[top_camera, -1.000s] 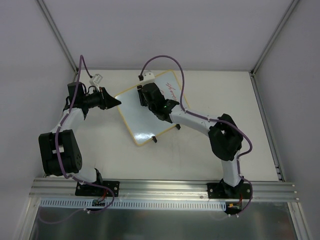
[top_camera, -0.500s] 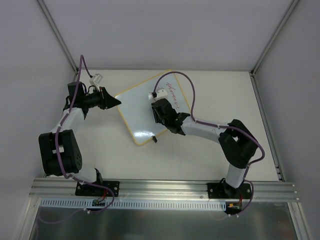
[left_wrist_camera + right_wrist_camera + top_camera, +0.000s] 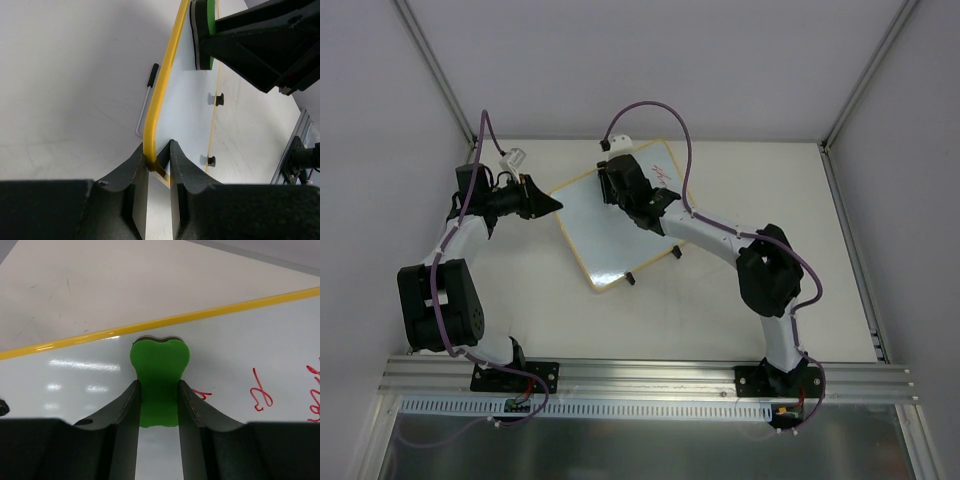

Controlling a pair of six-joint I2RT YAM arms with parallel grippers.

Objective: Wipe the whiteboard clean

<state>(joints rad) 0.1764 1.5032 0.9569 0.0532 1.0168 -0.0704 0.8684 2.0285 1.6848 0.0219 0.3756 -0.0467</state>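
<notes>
Left gripper (image 3: 157, 150): I see its fingers almost together, clamped on the yellow frame at one corner of the whiteboard (image 3: 603, 238). The board is held tilted and skewed above the table (image 3: 740, 180), between the two arms and toward the far side.

Right gripper (image 3: 159, 386): closed on a green eraser (image 3: 160, 362), whose pad appears to rest on the white surface just inside the far yellow edge.

Left arm: elbow folded back by the left wall, forearm pointing right at the board's left corner.

Right arm: stretched diagonally from its base across the board's near-right side, elbow raised over bare table to the right.

Red writing (image 3: 261, 395) lies just right of the eraser, at the board's far right corner. The glossy white area to the eraser's left and toward me is unmarked. Two black feet (image 3: 218, 99) sit along the board's near-right edge. Bare table surrounds the board on all sides, with most room to the right.
</notes>
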